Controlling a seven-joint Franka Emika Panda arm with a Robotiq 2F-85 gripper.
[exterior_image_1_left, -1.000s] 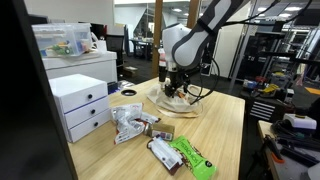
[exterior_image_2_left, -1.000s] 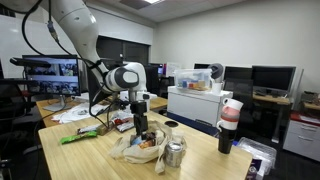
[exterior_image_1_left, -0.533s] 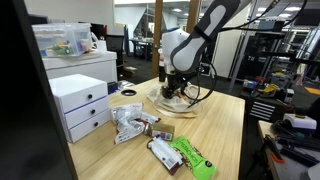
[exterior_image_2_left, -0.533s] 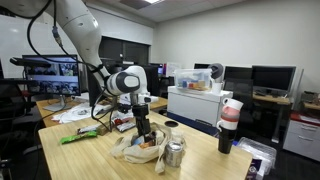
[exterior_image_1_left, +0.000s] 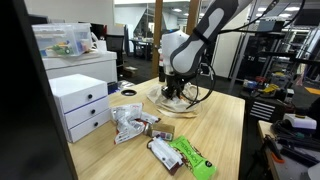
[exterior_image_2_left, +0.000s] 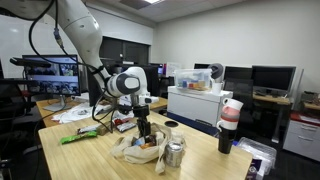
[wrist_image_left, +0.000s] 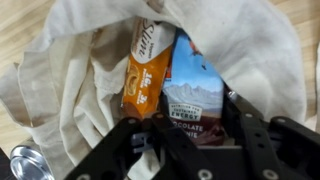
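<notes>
I have the gripper down in the cloth bag. The lower end of the blue energy bar lies between the fingers, which stand half narrowed. I cannot tell whether they pinch it. An orange packet lies just beside the bar.

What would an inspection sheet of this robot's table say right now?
Surface: wooden table, light and flat.
Job's things: cloth bag open, with an orange bar and a blue bar inside.
Clutter: silver packet, green packet, can, white drawers.
Grippers: gripper down in the bag, fingers either side of the blue bar; grip unclear.
Cables: black cables loop beside the arm.
Surroundings: office with monitors and shelving.
</notes>
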